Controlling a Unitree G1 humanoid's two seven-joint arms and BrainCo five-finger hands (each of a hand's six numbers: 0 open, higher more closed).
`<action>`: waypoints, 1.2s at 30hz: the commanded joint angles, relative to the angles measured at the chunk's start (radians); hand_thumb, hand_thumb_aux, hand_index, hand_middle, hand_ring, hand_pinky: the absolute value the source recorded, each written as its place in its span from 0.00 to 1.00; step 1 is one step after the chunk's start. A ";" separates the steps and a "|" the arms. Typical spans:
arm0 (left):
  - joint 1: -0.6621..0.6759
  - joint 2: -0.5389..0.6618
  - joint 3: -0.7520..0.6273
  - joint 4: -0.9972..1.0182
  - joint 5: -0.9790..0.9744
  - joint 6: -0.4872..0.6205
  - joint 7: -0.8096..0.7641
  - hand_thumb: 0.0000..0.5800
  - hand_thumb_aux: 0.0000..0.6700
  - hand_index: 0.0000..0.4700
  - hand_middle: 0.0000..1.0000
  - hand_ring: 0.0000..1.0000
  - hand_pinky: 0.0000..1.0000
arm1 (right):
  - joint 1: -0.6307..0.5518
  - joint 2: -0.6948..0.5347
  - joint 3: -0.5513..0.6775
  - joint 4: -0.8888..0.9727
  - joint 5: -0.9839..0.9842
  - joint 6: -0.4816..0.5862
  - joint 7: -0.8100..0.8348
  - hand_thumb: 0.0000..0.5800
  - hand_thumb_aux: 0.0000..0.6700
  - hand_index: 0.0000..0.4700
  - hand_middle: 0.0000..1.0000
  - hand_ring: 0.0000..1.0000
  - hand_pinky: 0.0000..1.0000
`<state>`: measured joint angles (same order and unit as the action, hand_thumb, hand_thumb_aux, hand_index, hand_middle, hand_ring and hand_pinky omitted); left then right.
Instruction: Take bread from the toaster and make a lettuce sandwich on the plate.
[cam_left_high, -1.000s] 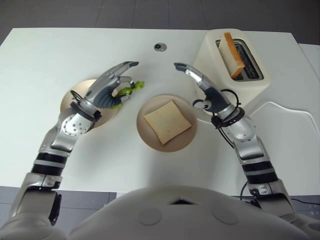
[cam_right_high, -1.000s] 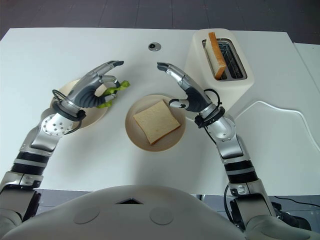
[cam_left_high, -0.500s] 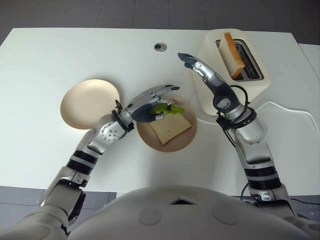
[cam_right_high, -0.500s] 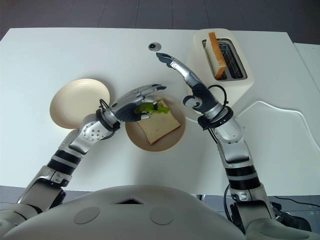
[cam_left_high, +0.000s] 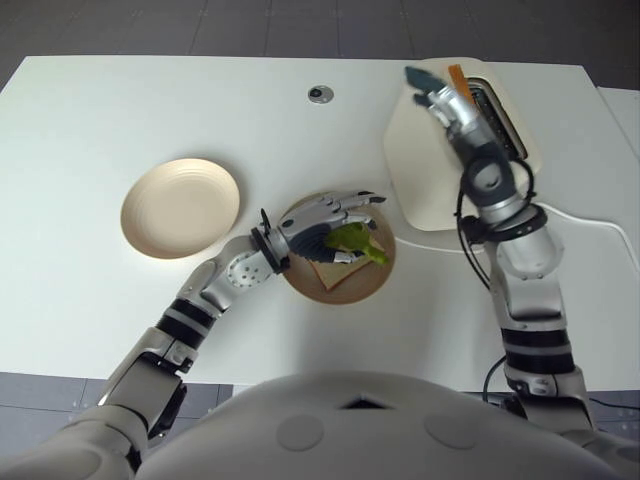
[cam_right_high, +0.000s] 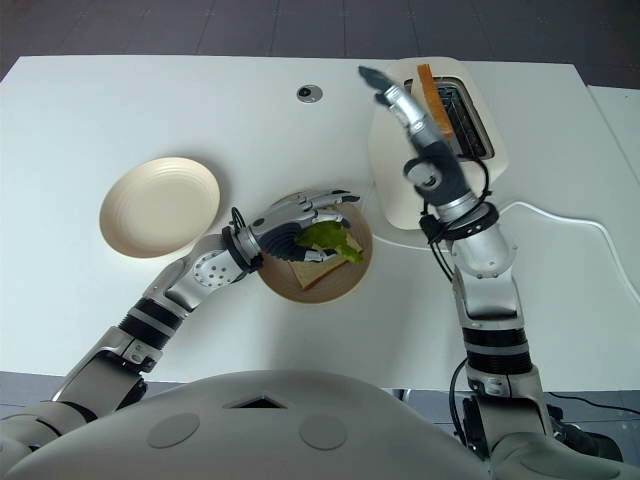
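A broad white table (cam_left_high: 150, 100) takes up most of the scene, its matte top running from the near edge to a straight far edge. Beyond that edge lies a floor (cam_left_high: 250, 25) of dark grey tiles. At the right, the corner of a second white tabletop (cam_left_high: 625, 110) stands just beside the main one, with a narrow gap between them.

A cream toaster (cam_left_high: 415, 170) sits on the far right part of the table with its slots facing up. A slice of bread (cam_right_high: 427, 80) stands upright in the slot nearer the table's middle, its brown crust sticking out above the top. The right hand (cam_left_high: 462, 125) is raised over the toaster, just in front of that slice. Its fingers are stretched out straight, pointing away from the robot, and it holds nothing.

On the left part of the table lies an empty pale plate (cam_left_high: 180, 207), well apart from the toaster. Near the middle, between that plate and the toaster, is a second plate (cam_left_high: 372, 282) of the same colour. On it lies a flat square of bread (cam_left_high: 335, 275), with a green lettuce leaf (cam_left_high: 352, 240) across its top. The left hand (cam_left_high: 318, 218) hovers low over this plate, with the leaf between its thumb and fingers. Whether it grips the lettuce or has let go cannot be told from here.

A small round metal grommet (cam_left_high: 320, 94) is set into the tabletop near the far edge.
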<state>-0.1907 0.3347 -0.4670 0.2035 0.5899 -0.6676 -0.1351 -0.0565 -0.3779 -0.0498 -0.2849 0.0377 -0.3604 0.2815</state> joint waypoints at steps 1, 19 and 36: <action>-0.004 0.005 -0.004 0.009 -0.006 -0.003 -0.011 0.00 0.00 0.00 0.00 0.00 0.00 | -0.062 -0.012 -0.114 0.028 -0.044 0.061 -0.093 0.00 0.00 0.00 0.00 0.00 0.00; 0.007 0.033 0.050 0.003 -0.031 -0.002 0.000 0.00 0.00 0.00 0.00 0.00 0.00 | 0.000 -0.177 -0.009 0.295 -0.773 0.098 -0.454 0.00 0.00 0.00 0.00 0.00 0.00; 0.014 0.039 0.048 0.003 -0.018 0.002 0.023 0.00 0.00 0.00 0.00 0.00 0.00 | 0.009 -0.194 -0.013 0.252 -0.620 0.115 -0.381 1.00 1.00 1.00 0.45 0.45 0.45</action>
<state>-0.1891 0.3704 -0.4228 0.2040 0.5660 -0.6706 -0.1161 -0.0791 -0.5822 -0.0717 -0.0445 -0.6069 -0.2495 -0.1372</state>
